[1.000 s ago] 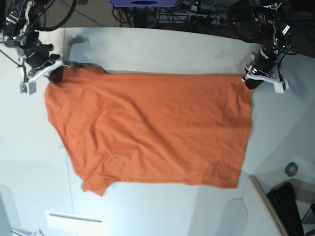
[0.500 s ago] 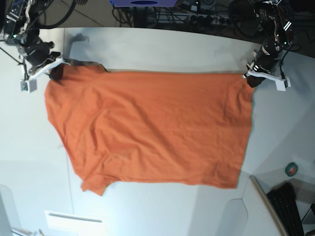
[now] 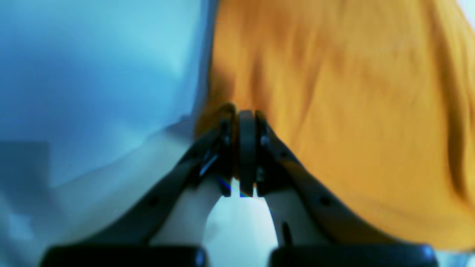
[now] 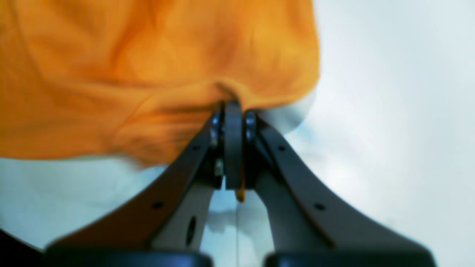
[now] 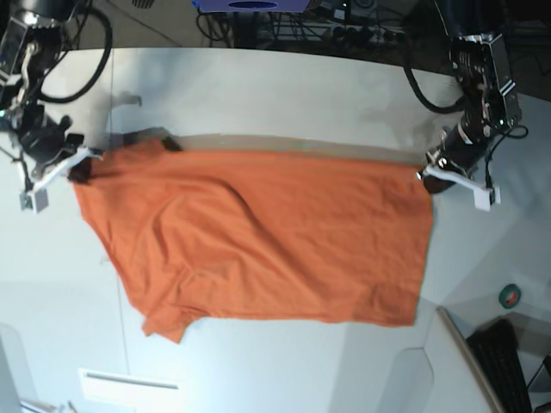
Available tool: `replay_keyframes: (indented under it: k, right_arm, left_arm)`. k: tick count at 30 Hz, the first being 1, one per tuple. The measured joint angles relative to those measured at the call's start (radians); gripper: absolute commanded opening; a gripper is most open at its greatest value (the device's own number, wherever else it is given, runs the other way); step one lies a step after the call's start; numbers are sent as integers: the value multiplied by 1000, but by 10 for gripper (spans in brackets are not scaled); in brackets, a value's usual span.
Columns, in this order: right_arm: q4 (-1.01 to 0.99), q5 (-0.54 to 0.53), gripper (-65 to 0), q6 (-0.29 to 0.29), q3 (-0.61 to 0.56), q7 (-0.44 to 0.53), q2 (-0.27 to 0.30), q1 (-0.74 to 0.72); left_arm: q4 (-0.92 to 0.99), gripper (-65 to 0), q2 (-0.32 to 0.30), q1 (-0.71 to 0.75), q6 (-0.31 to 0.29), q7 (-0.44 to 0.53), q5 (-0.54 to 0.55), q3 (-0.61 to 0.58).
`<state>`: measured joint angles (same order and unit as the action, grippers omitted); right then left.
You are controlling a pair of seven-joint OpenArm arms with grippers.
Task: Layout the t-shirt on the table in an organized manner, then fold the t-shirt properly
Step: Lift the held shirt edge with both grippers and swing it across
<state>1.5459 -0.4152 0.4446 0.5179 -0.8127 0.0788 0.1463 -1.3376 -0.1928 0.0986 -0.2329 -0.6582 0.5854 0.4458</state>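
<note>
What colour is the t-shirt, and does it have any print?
The t-shirt is plain orange, with no print visible; the base view shows it best.

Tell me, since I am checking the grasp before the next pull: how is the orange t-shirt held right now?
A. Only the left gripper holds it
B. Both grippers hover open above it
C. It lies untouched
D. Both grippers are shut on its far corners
D: the left gripper and the right gripper each show jaws closed with cloth of the t-shirt pinched between them.

Blurred t-shirt (image 3: 345,111) in both wrist views, cut off by picture edges.
</note>
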Motion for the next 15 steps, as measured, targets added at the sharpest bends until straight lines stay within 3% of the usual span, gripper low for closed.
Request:
replay_keyframes:
  k: [6, 15]
  right_arm:
    - [-228, -2, -650, 5, -11, -57, 82, -297]
    - [-586, 5, -650, -3, -38, -40, 278, -762]
  left_arm:
    - [60, -650, -28, -261, 117, -21, -4, -170]
    - [430, -650, 17, -818, 112, 4, 3, -388]
